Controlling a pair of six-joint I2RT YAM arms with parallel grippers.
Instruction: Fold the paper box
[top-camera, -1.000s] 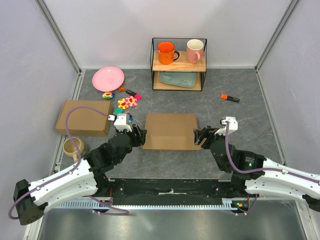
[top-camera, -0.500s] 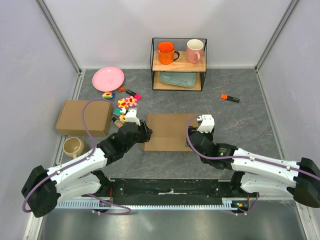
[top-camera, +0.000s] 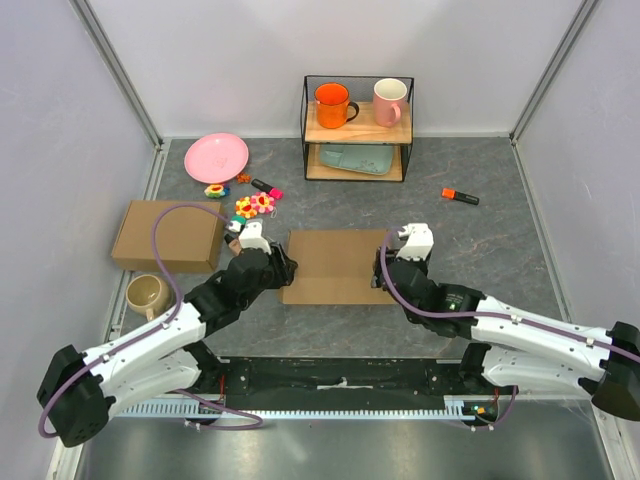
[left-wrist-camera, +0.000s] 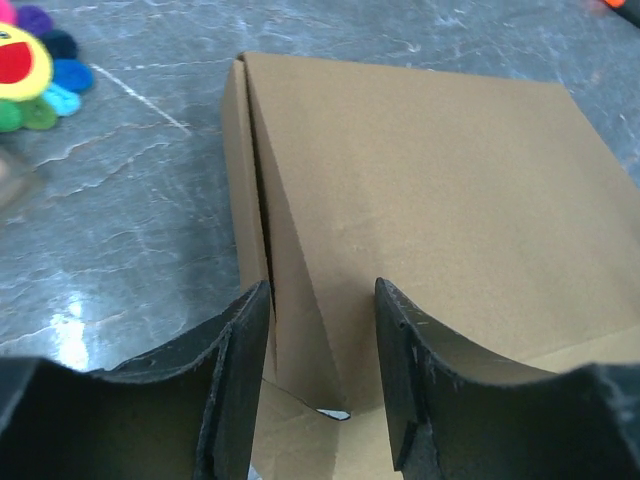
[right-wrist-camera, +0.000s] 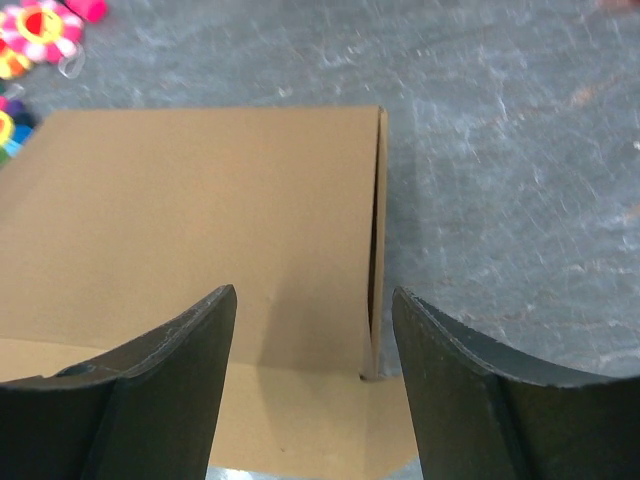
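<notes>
— Paper box (top-camera: 335, 265) lies flat, lid down, at table centre, just ahead of both arms. Left side first: what's around it?
— Second cardboard box (top-camera: 168, 236) well apart on the left, with a beige cup (top-camera: 147, 294) nearer the arm bases. Flower toys (top-camera: 253, 207) near the far-left corner, not touching. Left gripper (top-camera: 283, 268) at the left edge, arm reaching low from its base, jaws parted. Wrist view has its fingers (left-wrist-camera: 240, 350) astride the left wall, where a slit gapes between side panel and lid.
— Contact?
— Can't tell; the tips look just off the cardboard.
— Right side?
— Right gripper (top-camera: 383, 272) at the right edge of the paper box, jaws spread wide, near-right corner between them, nothing gripped. Bare table (top-camera: 480, 250) beyond; orange marker (top-camera: 460, 196) well apart, far right.
</notes>
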